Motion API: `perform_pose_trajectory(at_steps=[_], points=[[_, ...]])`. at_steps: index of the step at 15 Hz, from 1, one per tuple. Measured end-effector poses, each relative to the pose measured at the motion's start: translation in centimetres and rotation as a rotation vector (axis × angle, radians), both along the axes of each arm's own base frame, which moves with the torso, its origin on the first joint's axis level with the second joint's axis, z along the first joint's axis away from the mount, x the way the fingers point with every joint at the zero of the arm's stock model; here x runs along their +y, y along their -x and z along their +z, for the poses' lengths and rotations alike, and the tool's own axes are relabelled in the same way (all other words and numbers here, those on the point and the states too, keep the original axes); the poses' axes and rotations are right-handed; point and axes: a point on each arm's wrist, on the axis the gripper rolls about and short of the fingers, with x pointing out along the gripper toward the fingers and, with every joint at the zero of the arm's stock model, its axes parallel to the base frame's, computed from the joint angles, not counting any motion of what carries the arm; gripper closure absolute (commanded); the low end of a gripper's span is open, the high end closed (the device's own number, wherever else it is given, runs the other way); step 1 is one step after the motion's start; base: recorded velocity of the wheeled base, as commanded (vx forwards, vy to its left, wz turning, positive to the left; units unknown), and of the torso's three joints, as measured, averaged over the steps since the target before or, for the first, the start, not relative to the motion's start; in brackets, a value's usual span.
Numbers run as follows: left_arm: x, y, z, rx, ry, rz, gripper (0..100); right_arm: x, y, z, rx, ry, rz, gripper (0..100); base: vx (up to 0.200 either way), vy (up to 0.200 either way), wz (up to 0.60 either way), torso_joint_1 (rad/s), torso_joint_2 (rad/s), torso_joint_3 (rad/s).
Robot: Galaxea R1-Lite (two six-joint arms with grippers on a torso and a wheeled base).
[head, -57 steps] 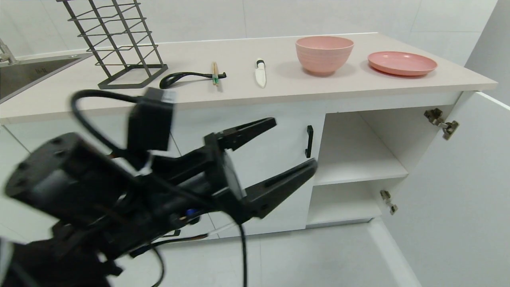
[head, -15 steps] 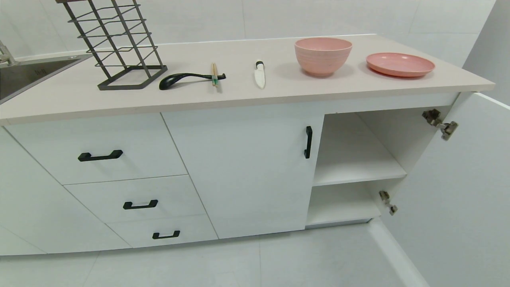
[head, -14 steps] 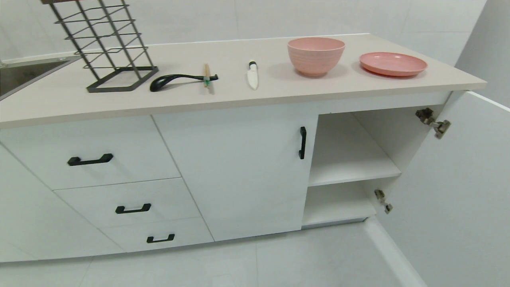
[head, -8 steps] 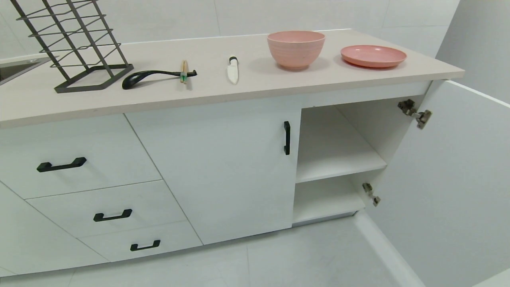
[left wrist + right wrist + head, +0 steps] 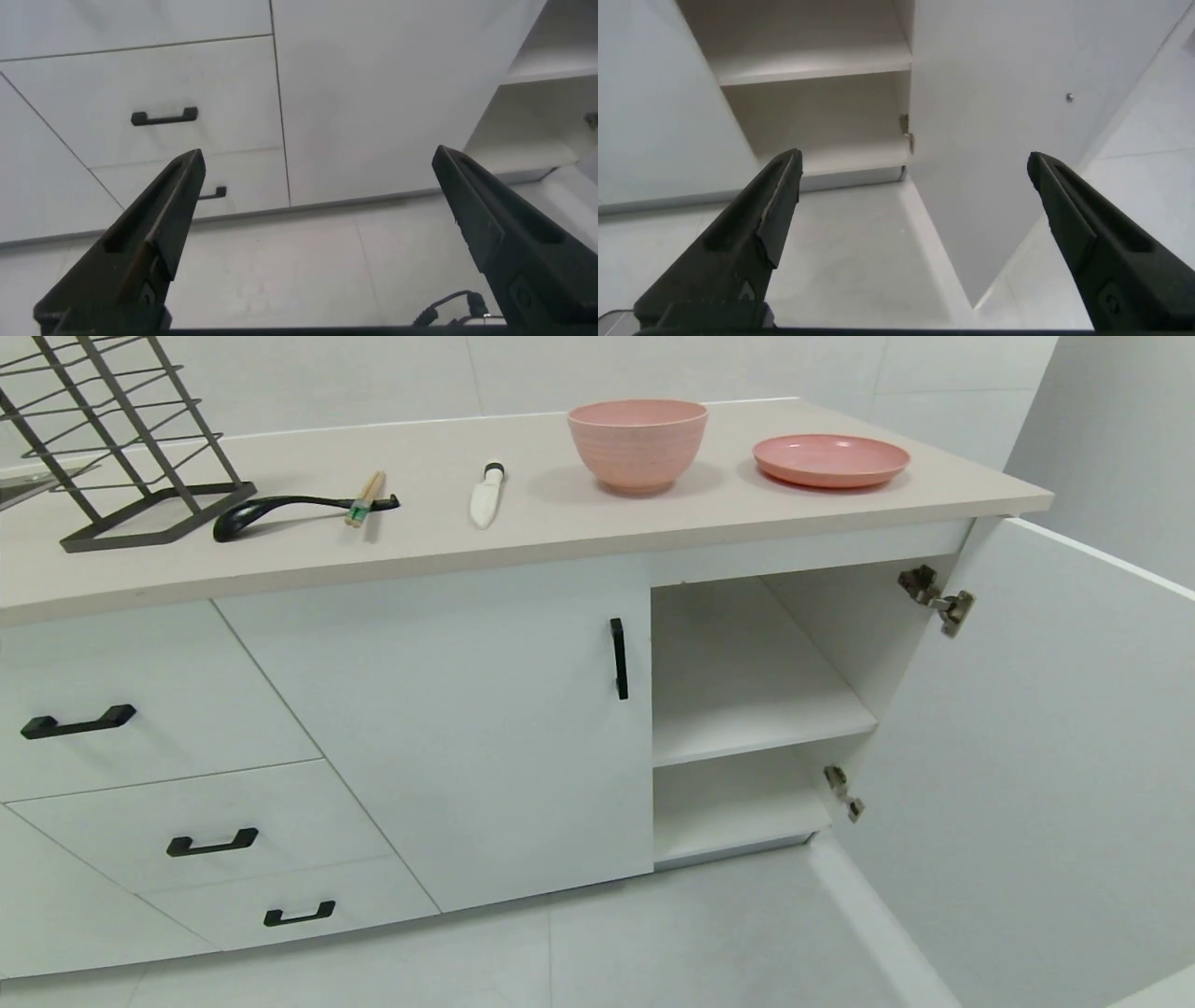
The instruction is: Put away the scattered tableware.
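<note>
Left fingers [image 5: 149,235], right fingers [image 5: 747,235] wide apart.

A pale beige laminate countertop [image 5: 560,537] spanned a white base cabinet [image 5: 448,728]. Three white drawers with black bar handles [image 5: 280,803] sat at 9 o'clock. A white hinged door [image 5: 1046,756] stood swung open at 3 o'clock, exposing a white inner shelf [image 5: 747,709]. White wall tiles [image 5: 373,378] lay at 12 o'clock, light grey floor tiles [image 5: 653,952] at 6 o'clock.
</note>
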Motion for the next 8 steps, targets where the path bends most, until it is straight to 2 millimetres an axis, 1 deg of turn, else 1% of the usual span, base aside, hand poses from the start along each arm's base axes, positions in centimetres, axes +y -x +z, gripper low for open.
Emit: perform_pose_trajectory(at_steps=[2,3,8], points=[[0.00,-0.01,-0.01,0.001,0.001,-0.001,0,0.00,0.00,0.00,0.000,0.000,0.000,0,0.000,0.000,0.00,0.000,0.00,0.000],[0.01,-0.01,-0.01,0.000,0.001,-0.001,0,0.00,0.00,0.00,0.000,0.000,-0.002,0,0.200,0.000,0.00,-0.007,0.00,0.002],[0.00,-0.01,0.00,-0.001,0.012,0.000,0,0.00,0.00,0.00,0.000,0.000,0.000,0,0.000,0.000,0.00,0.000,0.00,0.000]])
